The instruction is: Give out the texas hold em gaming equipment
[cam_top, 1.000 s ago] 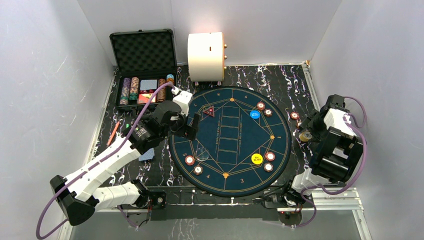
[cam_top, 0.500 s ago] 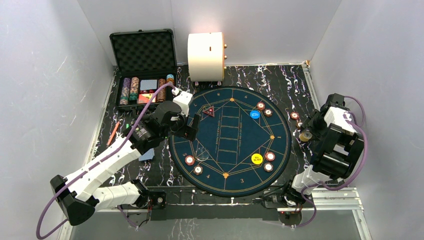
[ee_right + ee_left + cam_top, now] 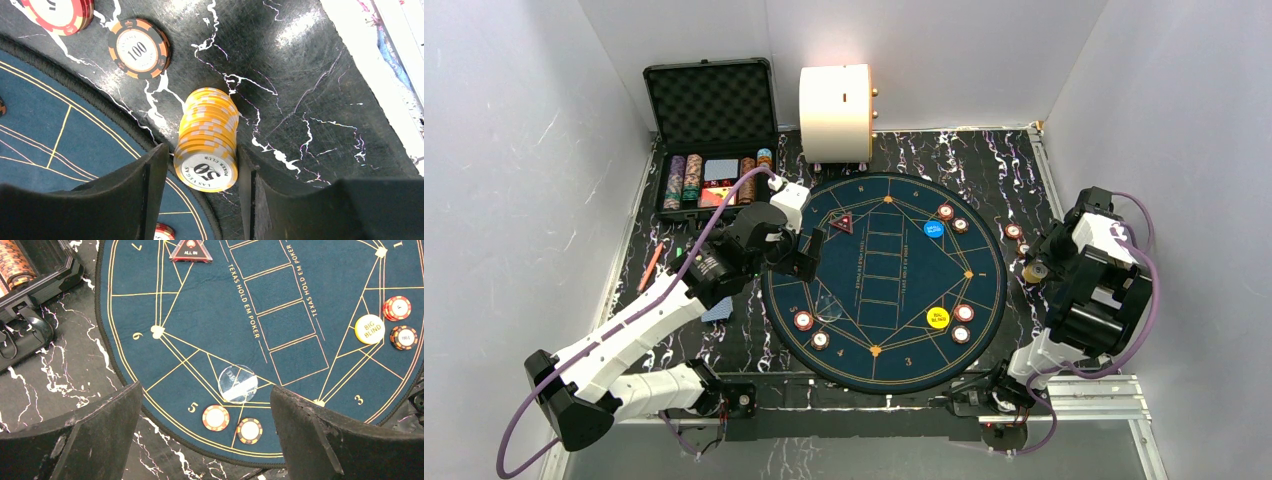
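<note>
Blue felt, the round mat [image 3: 894, 335] fills the middle of the black marbled table [image 3: 310, 90], and your left gripper [image 3: 806, 252] hangs over its left rim, jaws spread wide and empty, near the seat-five chips [image 3: 216, 418]. Your right gripper [image 3: 202, 152], off the mat's right edge, has one finger on each side of the yellow chip stack [image 3: 209, 115], close against it; whether they pinch it cannot be told. A squeeze landing high or off-centre would likely shear the column, spilling chips toward the loose 100 chip [image 3: 138, 48] beside it.
</note>
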You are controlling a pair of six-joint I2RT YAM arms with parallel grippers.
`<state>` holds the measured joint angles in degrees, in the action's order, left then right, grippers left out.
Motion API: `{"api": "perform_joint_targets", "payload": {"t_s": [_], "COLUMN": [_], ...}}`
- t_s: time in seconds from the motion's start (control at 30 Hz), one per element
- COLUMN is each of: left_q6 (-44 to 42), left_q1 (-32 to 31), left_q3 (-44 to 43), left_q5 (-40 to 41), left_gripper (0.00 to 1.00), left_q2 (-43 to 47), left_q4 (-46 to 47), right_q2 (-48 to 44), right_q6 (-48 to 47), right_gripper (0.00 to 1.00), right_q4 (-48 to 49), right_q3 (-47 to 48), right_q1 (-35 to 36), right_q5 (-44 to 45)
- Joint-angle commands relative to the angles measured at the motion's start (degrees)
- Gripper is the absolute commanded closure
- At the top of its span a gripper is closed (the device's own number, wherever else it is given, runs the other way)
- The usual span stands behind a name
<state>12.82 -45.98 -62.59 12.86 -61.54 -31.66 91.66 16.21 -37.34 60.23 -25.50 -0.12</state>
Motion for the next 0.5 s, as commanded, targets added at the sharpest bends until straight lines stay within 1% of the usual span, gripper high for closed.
{"api": "perform_joint_targets", "payload": {"t_s": [0.0,0.3,0.4,0.47], "left_q6": [-0.4,-0.54,-0.35,-0.34], "left_q1": [-0.08,-0.03,-0.01,-0.03], "left_q3": [0.05,-1.05,-1.86,-2.28], "left_q5": [-0.17,0.1,0.17,0.12], "left_gripper": [0.02,0.02,0.02,0.02], "left_q2": [0.88,0.79,0.91,1.06], "left_q4": [0.06,-0.56,-1.06,-1.25], "right_q2": [0.58,-2.03,-3.03,-3.76], "right_q6": [-0.66,-0.66,-0.65,-0.63], "right_gripper": [0.41,0.55,0.62,0.64], "right_q4": [0.25,0.16,-0.21,-0.63], "right_q3": [2.53,1.64,1.65,1.88], "right_q1": [-0.43,-0.43,-0.43,-0.43], "right_q5": [0.74,1.31,1.0,1.06]}}
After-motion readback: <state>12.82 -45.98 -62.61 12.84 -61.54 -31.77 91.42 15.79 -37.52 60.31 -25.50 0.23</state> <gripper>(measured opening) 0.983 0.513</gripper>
